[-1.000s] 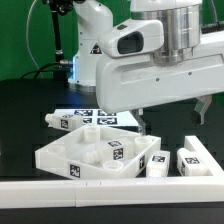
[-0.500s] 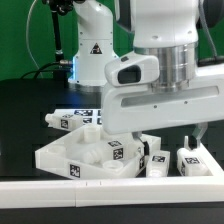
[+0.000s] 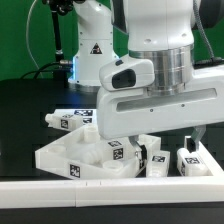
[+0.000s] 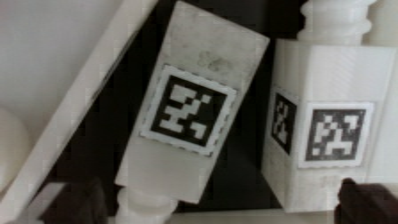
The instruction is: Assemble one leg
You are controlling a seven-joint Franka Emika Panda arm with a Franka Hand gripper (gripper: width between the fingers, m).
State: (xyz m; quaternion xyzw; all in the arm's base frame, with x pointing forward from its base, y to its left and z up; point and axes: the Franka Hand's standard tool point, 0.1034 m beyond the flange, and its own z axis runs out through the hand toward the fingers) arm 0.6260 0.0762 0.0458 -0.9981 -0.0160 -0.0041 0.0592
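Two white legs with black-and-white tags lie side by side on the black table at the exterior view's right, one [image 3: 157,160] beside the tray-like piece and one [image 3: 190,158] further right. In the wrist view both fill the frame, the first [image 4: 187,110] tilted and the second [image 4: 329,125] beside it. My gripper [image 3: 170,140] hangs low just above them, its fingers showing below the arm's own white hand. In the wrist view the gripper [image 4: 222,205] is open and empty. Its dark fingertips [image 4: 80,200] stand outside the two legs' near ends.
A wide white tray-like piece [image 3: 85,155] lies at the exterior view's left, its rim showing in the wrist view [image 4: 54,90]. A rounded white tagged piece [image 3: 62,121] lies behind it. The marker board [image 3: 85,112] lies further back. A white rail [image 3: 110,190] runs along the front edge.
The arm has come down, bringing the hand close over the two legs. The legs and the tray-like piece have not moved.
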